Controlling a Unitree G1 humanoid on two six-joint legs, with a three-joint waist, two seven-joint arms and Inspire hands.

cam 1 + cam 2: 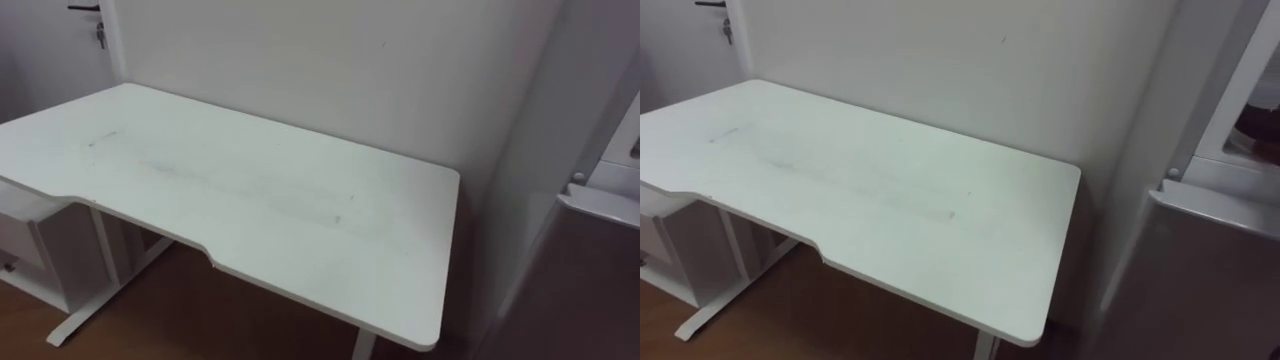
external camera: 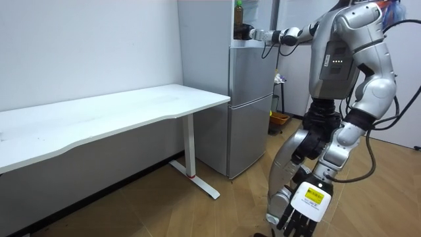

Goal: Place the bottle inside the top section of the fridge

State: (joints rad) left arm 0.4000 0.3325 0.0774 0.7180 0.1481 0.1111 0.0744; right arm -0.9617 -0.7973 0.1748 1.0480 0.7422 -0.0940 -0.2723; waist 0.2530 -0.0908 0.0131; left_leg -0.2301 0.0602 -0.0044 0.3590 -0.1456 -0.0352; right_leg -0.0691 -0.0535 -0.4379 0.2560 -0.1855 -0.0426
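Left hand (image 2: 299, 216) hangs low by the robot's leg, closest to us in the room view. It is loose and open, with nothing in it. The robot stands on the brown wood floor (image 2: 197, 214), near the gray fridge (image 2: 250, 112), with its body turned to the fridge and the wall. Next to the fridge, on the room view's left, is a long white surface (image 2: 131, 108) on white legs. Its end is just beside the fridge's side. Seen from the robot's head, the surface has faint gray marks on top, and a white drawer box (image 1: 22, 235) sits under its left end. Behind the surface is a plain white wall (image 1: 330, 60), and a door (image 1: 40, 50) with a dark handle is in the far left corner. The right arm is stretched out straight, up high, to the top part of the fridge. The right hand (image 2: 250, 32) is up against the lower part of the bottle (image 2: 238, 14). It is too small to see well, so I cannot tell if the hand is gripping the bottle or just touching it. The bottle is dark and greenish and stands upright at the front of the upper fridge, just above the lower gray door.
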